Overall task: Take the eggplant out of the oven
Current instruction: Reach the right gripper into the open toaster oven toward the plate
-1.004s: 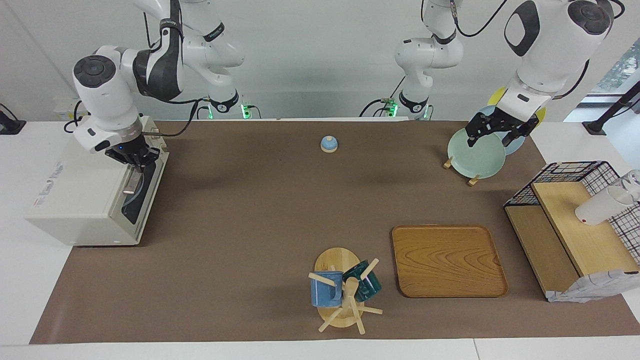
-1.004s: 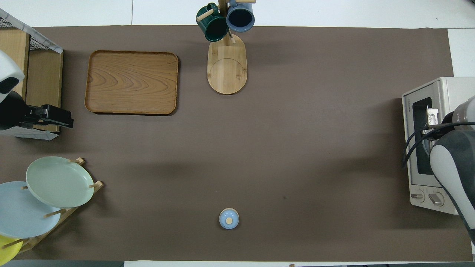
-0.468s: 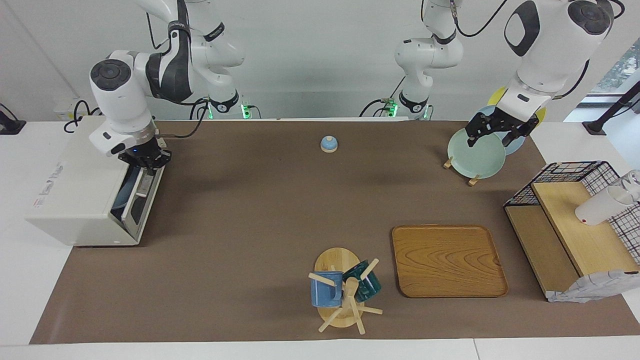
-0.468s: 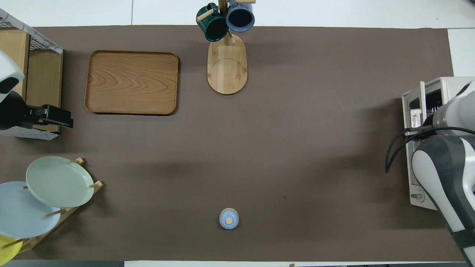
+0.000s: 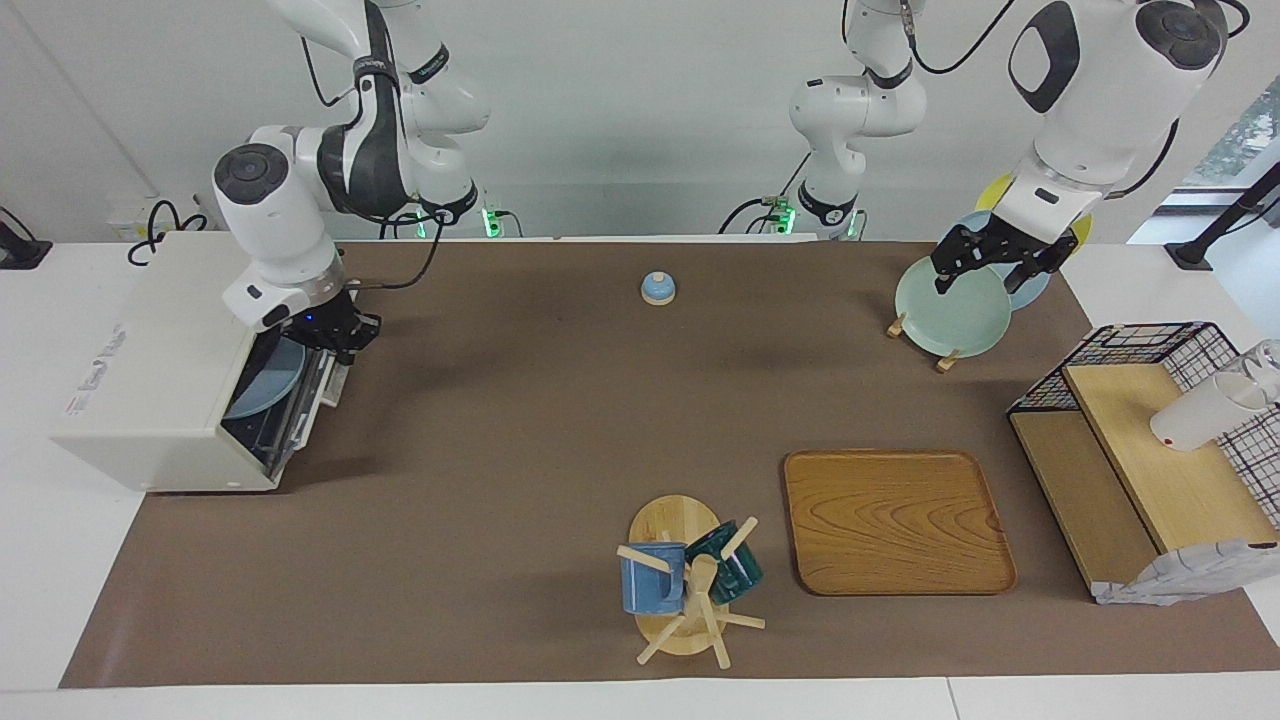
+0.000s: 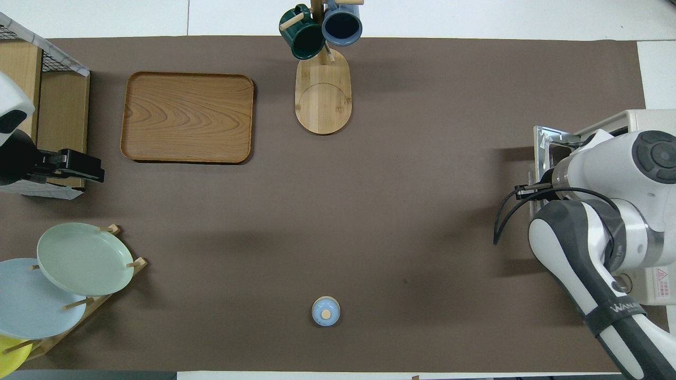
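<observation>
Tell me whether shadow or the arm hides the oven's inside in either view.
Facing view: the boxy off-white toaster oven has its door partly down; the cavity is dim, a pale blue plate shows, no eggplant visible. Overhead view: the right arm covers most of the oven, hiding the inside; soft arm shadows fall on the brown mat.

Right claw (image 5: 343,342) is clamped tight with its wrist bent downward; left claw (image 5: 985,262) hangs spread, waiting.

Two mugs (image 5: 688,577) hang beside a wooden tray (image 5: 895,521).
</observation>
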Robot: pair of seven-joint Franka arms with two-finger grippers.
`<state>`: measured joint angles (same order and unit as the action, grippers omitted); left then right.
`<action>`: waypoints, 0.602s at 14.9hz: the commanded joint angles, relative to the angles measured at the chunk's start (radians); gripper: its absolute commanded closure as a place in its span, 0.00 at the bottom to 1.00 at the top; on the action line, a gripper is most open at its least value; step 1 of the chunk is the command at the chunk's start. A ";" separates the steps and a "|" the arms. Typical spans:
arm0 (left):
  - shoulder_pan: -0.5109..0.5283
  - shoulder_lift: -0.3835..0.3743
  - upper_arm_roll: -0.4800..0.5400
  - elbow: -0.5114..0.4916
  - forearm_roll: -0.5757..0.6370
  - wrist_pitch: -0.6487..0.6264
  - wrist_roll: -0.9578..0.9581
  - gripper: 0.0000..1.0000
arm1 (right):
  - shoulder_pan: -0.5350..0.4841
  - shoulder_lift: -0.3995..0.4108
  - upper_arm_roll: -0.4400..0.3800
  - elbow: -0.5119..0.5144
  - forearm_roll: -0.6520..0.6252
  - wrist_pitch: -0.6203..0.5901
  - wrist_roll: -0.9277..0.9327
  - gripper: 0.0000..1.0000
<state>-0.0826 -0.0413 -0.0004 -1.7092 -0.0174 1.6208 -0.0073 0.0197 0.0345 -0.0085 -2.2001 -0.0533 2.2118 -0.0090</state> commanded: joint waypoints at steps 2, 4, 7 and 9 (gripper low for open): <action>0.010 -0.005 -0.009 -0.001 0.017 -0.002 -0.010 0.00 | -0.024 0.103 -0.022 0.017 0.016 0.117 0.004 1.00; 0.010 -0.006 -0.009 -0.003 0.017 -0.002 -0.011 0.00 | -0.023 0.131 -0.022 0.019 0.042 0.137 0.007 1.00; 0.010 -0.006 -0.007 -0.003 0.017 0.001 -0.010 0.00 | 0.026 0.136 -0.021 0.026 0.052 0.125 0.067 1.00; 0.010 -0.006 -0.009 -0.001 0.017 0.005 -0.011 0.00 | 0.046 0.136 -0.019 0.055 0.055 0.070 0.090 1.00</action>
<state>-0.0826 -0.0413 -0.0004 -1.7092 -0.0174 1.6208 -0.0074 0.0409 0.1698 -0.0194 -2.1842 0.0015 2.3287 0.0418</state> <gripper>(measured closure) 0.000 0.991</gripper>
